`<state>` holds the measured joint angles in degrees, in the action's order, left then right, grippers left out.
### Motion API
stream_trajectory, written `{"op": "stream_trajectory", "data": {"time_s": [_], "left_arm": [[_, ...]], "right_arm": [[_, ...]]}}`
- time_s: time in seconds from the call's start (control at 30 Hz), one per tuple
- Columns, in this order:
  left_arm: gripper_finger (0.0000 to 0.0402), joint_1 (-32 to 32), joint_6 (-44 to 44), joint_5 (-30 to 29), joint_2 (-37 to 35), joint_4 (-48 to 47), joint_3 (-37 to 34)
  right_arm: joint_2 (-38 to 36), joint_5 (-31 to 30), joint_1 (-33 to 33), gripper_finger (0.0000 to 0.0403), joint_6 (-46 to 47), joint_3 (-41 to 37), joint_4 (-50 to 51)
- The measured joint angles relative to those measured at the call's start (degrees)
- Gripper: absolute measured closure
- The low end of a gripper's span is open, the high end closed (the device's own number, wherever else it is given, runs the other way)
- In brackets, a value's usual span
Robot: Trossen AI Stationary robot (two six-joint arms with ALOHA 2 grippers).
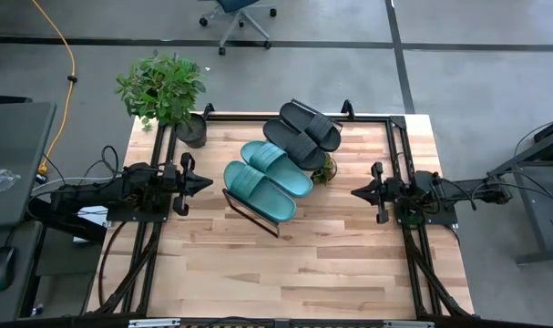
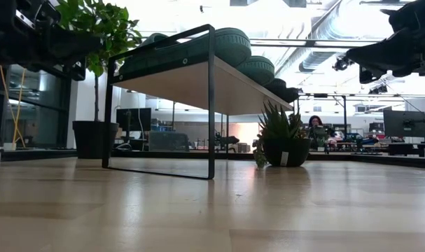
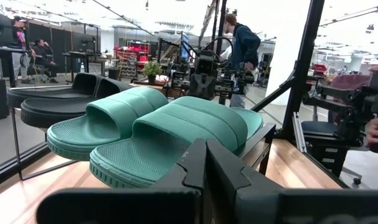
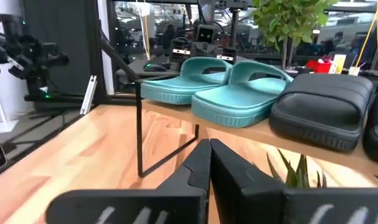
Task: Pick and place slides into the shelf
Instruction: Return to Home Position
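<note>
**A:** Over the table (image 1: pixel 303 273), seen from above, where were the slides?

**B:** All 4 lay on the shelf (image 1: pixel 250 214). The 2 teal slides (image 1: pixel 262 182) were toward its 7 o'clock end and the 2 black slides (image 1: pixel 303 132) toward 1 o'clock. They lay side by side, which I judged gave each its own place on the board.

**A:** And the arms?

**B:** The left gripper (image 1: pixel 203 182) hung at the shelf's 9 o'clock and the right gripper (image 1: pixel 358 192) at its 3 o'clock. Both stood apart from it, I'd say because nothing was left to place.

**A:** At table height?

**B:** The board sat raised on its thin black frame, teal slides nearest and black ones behind. A small plant (image 2: pixel 286 136) stood on the table beyond the frame. Both arms were up off the tabletop.

**A:** Left wrist?

**B:** Its fingers were pressed together on nothing, facing the teal pair. A person (image 3: pixel 241 46) stood in the room behind.

**A:** Right wrist?

**B:** The same: fingers together, empty, facing the shelf, where the teal pair lay beside a black slide.
</note>
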<state>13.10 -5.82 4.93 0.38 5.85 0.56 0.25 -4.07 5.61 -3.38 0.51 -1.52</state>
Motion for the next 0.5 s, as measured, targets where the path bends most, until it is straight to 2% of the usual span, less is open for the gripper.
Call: {"op": "stream_trajectory", "data": {"time_s": [0.2,0.5], "left_arm": [[0.0401,0.0,0.0,0.0,0.0,0.0,0.0],[0.0401,0.0,0.0,0.0,0.0,0.0,0.0]], "right_arm": [[0.0,-0.3,0.0,0.0403,-1.8,0.0,0.0],[0.0,0.3,0.0,0.0403,3.4,0.0,0.0]]}}
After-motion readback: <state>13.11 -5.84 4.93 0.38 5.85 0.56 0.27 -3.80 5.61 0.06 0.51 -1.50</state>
